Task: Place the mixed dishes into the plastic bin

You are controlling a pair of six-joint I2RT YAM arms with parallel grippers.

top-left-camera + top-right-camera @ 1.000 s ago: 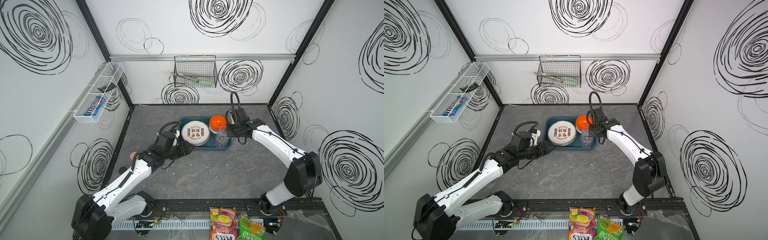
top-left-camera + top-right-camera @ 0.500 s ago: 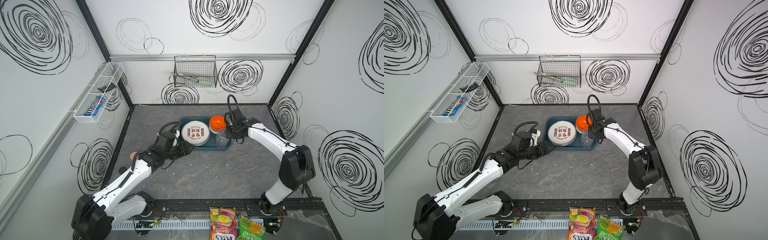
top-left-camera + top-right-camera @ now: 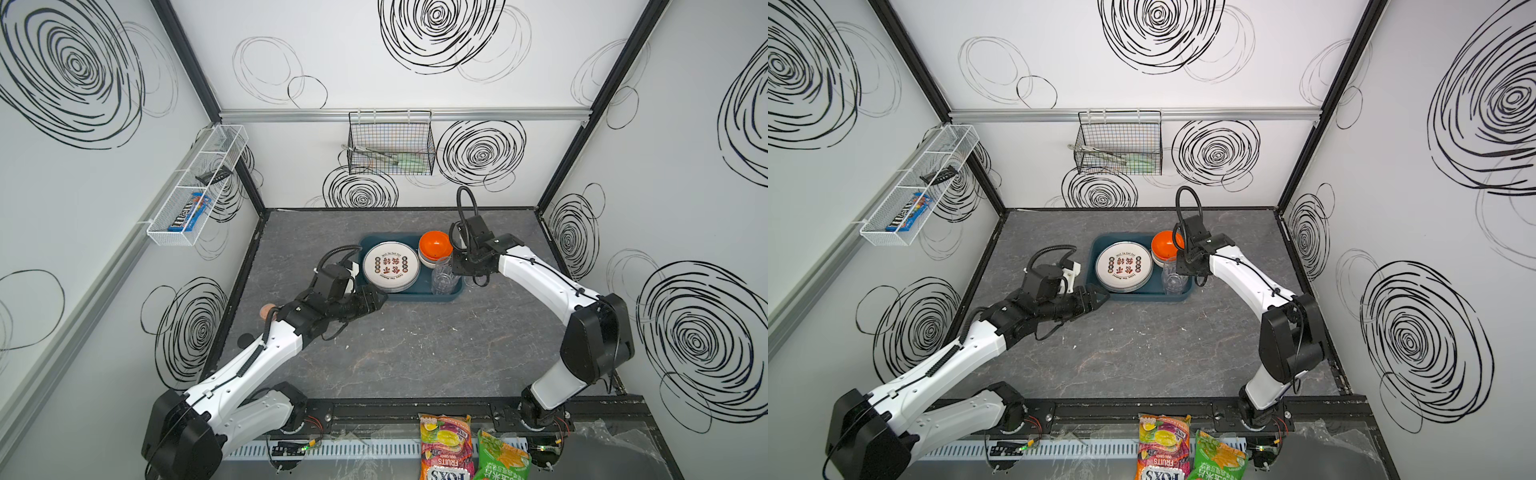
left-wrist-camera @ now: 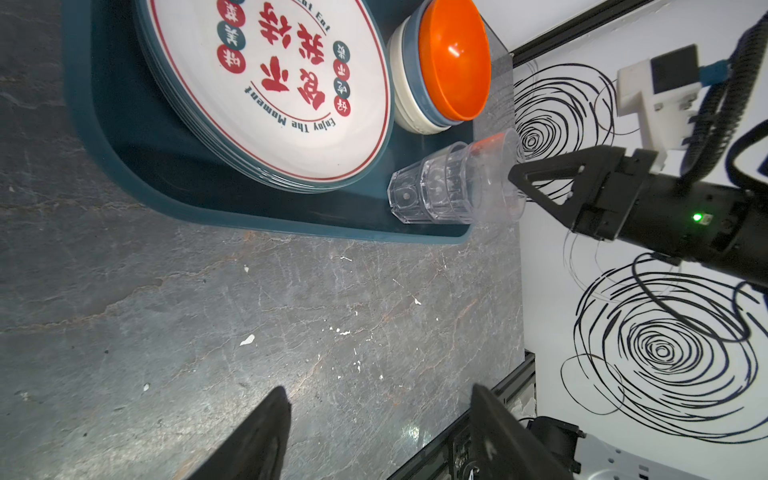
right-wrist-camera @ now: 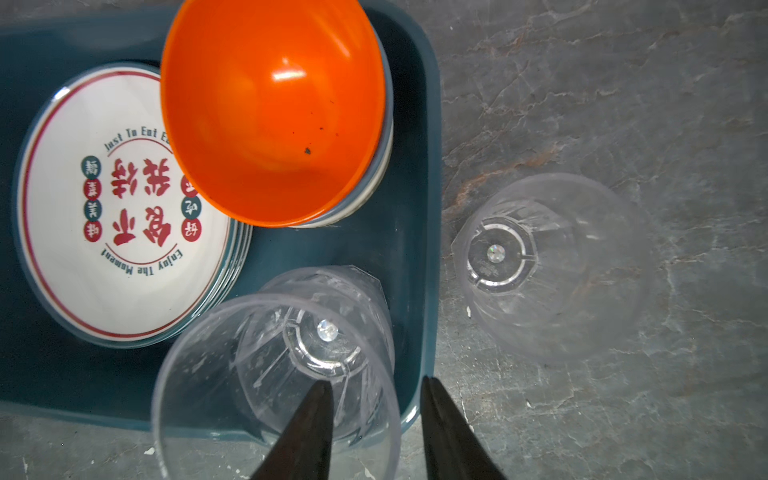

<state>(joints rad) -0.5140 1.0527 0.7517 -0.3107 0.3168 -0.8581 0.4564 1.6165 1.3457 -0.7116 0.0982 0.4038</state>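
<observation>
Grey stone counter [image 3: 415, 340]: the teal bin [image 3: 411, 296] holds stacked plates [image 3: 390, 266], nested bowls [image 3: 434, 246] and stacked tumblers [image 3: 444, 276]. The right tool [image 5: 374, 380] straddles the top tumbler's rim, jaws parted, gripping nothing. Another tumbler [image 5: 552, 266] stands on the counter just outside the bin. The left tool [image 4: 378, 388] hangs spread and empty nearby.

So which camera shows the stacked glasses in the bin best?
The left wrist view: the stacked glasses appear side-on, so the nested layers show. The right wrist view looks straight down into them; in both top views they are small and faint.
</observation>
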